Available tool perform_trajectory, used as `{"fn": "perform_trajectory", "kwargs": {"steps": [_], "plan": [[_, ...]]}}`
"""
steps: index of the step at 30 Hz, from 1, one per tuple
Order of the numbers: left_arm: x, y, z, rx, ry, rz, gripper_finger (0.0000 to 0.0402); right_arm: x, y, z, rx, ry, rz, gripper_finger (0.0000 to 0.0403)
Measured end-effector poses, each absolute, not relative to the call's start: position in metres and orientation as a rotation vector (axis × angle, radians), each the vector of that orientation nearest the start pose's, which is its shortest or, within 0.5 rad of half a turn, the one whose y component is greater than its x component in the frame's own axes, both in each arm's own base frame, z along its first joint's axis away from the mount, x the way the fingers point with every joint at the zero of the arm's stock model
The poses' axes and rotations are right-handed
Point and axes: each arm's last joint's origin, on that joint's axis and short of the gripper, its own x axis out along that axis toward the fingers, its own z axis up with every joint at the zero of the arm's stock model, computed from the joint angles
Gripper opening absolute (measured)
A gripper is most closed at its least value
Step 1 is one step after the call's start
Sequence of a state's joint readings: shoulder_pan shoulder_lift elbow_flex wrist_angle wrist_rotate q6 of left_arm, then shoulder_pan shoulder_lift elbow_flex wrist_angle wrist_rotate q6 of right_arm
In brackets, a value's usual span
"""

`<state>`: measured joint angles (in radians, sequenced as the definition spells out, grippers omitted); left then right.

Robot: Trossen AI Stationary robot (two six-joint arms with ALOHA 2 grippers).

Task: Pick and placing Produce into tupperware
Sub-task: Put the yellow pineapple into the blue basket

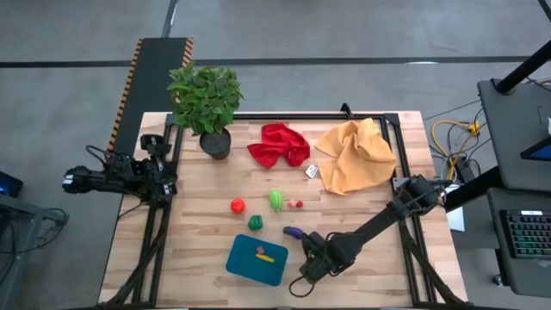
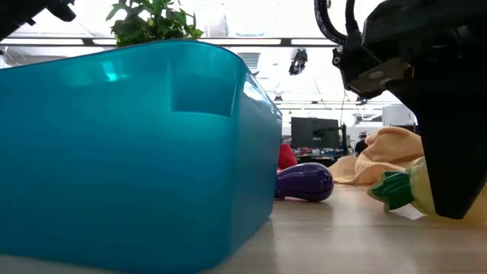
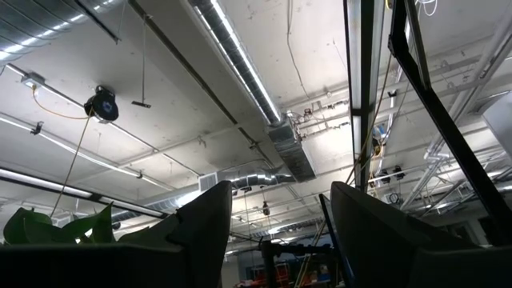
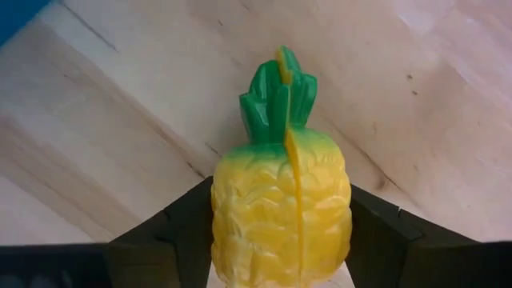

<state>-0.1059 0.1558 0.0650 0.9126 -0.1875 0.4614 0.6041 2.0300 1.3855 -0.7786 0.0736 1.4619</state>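
The teal tupperware (image 1: pixel 256 258) sits near the table's near edge and fills the left of the low view (image 2: pixel 129 144); a yellow piece and a pink piece lie inside it. My right gripper (image 1: pixel 310 261) is just to its right, shut on a yellow toy pineapple (image 4: pixel 280 212) with a green crown (image 2: pixel 389 190). Loose on the wood lie red (image 1: pixel 237 205), light green (image 1: pixel 275 200), pink (image 1: pixel 295 204), dark green (image 1: pixel 256 222) and purple (image 1: pixel 294 232) pieces. My left arm (image 1: pixel 120 179) waits off the table's left edge, its gripper (image 3: pixel 280 232) open and pointing at the ceiling. My right gripper pinches the pineapple's yellow body (image 4: pixel 240 216) between its two fingers (image 4: pixel 172 228), one on each side, with the crown sticking out past the fingertips. It comes slanting down from the table's right. The pineapple lies about level, close over the wood; I cannot tell whether it touches.
A potted plant (image 1: pixel 205 99) stands at the far left corner. A red cloth (image 1: pixel 278 144) and a yellow cloth (image 1: pixel 355 155) lie along the far side, with a small white tag (image 1: pixel 312 171) between them. The purple piece (image 2: pixel 304 183) lies just beyond my right gripper.
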Motion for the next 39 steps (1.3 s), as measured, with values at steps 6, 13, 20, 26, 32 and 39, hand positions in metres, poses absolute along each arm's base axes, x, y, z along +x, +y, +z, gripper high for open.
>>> {"fn": "perform_trajectory", "kwargs": {"steps": [6, 13, 20, 26, 32, 39], "plan": [[0.074, -0.002, 0.252, 0.315, -0.777, 0.262, 0.0199, 0.321, 0.219, 0.152, 0.709, 1.315, -0.534, 0.0210], [0.074, -0.002, 0.253, 0.315, -0.781, 0.262, 0.0199, 0.328, 0.223, 0.164, 0.672, 1.291, -0.467, 0.0210], [0.074, -0.002, 0.253, 0.314, -0.782, 0.263, 0.0199, 0.333, 0.226, 0.178, 0.598, 1.282, -0.410, 0.0210], [0.074, -0.002, 0.253, 0.314, -0.784, 0.263, 0.0199, 0.330, 0.224, 0.191, 0.529, 1.327, -0.427, 0.0210], [0.073, -0.002, 0.253, 0.312, -0.790, 0.265, 0.0199, 0.337, 0.227, 0.205, 0.425, 1.274, -0.344, 0.0210], [0.073, -0.002, 0.253, 0.312, -0.791, 0.264, 0.0199, 0.344, 0.229, 0.222, 0.340, 1.188, -0.296, 0.0210]]}}
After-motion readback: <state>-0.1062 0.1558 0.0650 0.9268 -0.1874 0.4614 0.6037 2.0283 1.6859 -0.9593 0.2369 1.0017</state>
